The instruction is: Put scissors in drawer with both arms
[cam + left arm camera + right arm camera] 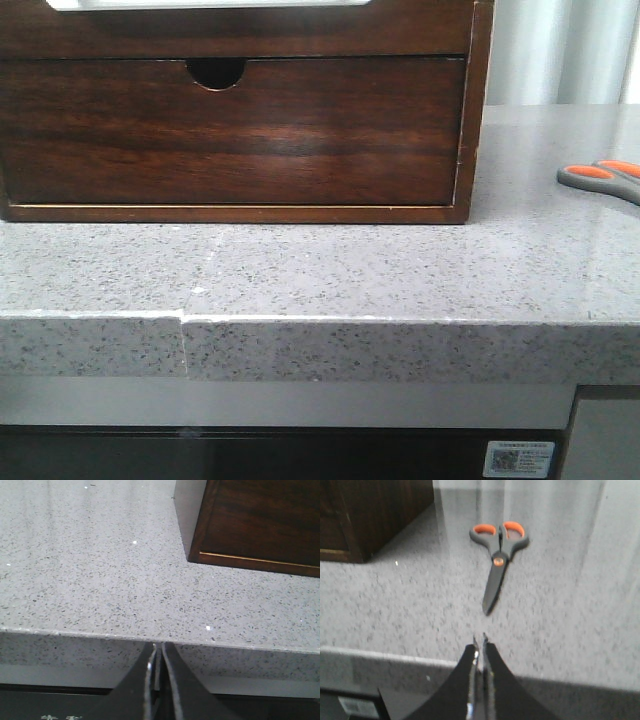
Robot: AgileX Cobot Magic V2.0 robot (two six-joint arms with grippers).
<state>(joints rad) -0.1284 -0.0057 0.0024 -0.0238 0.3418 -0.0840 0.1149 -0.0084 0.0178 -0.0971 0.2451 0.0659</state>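
The scissors (pixel 600 178), grey handles with orange inserts, lie flat on the counter at the far right, partly cut off by the frame edge. In the right wrist view the scissors (pixel 497 555) lie closed, blade tip pointing toward my right gripper (pixel 480 641), which is shut, empty and over the counter's front edge, a short way from the tip. The drawer (pixel 250 30) is the dark lower front of the wooden box, with a half-round finger notch; it looks shut. My left gripper (pixel 159 647) is shut and empty at the counter's front edge.
The wooden box's lower front (pixel 230 130) has a half-round finger notch (pixel 216 72). The box corner shows in the left wrist view (pixel 260 525) and in the right wrist view (pixel 370 515). The speckled grey counter (pixel 320 270) has a front edge with a seam on the left.
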